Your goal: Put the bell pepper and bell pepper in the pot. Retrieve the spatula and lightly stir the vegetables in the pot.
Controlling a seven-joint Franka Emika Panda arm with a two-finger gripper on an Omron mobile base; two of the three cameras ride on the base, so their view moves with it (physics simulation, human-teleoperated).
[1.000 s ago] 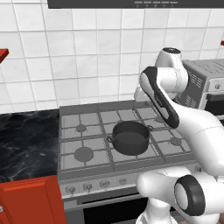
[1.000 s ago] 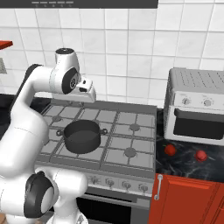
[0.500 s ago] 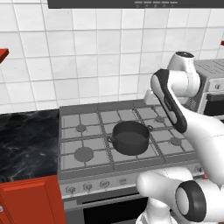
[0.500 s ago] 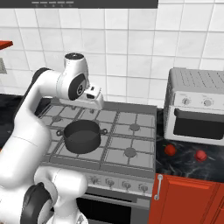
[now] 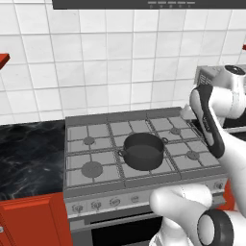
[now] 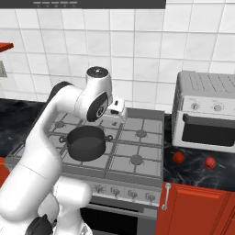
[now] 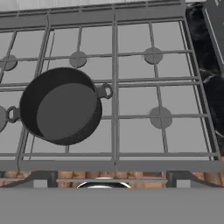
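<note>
The dark grey pot [image 6: 86,142] stands on the stove's front middle burner, and in the hand view the pot [image 7: 59,105] shows an empty bottom. Two red bell peppers [image 6: 178,157] [image 6: 210,162] lie on the black counter right of the stove, in front of the toaster oven. My gripper [image 6: 119,109] hovers above the front right of the stove, in front and to the right of the pot. In the hand view the gripper [image 7: 109,180] is open, its fingertips [image 7: 43,178] far apart with nothing between them. The spatula is out of view.
A silver toaster oven [image 6: 206,112] stands on the right counter behind the peppers. The gas stove [image 5: 144,139] has raised grey grates. Black marble counter [image 5: 29,153] lies to its left. The tiled wall runs close behind, and red cabinets [image 6: 197,211] sit below.
My arm has swung to the right, and the hand has moved from above the stove's middle toward its right, a little lower. The pot and peppers have not moved.
</note>
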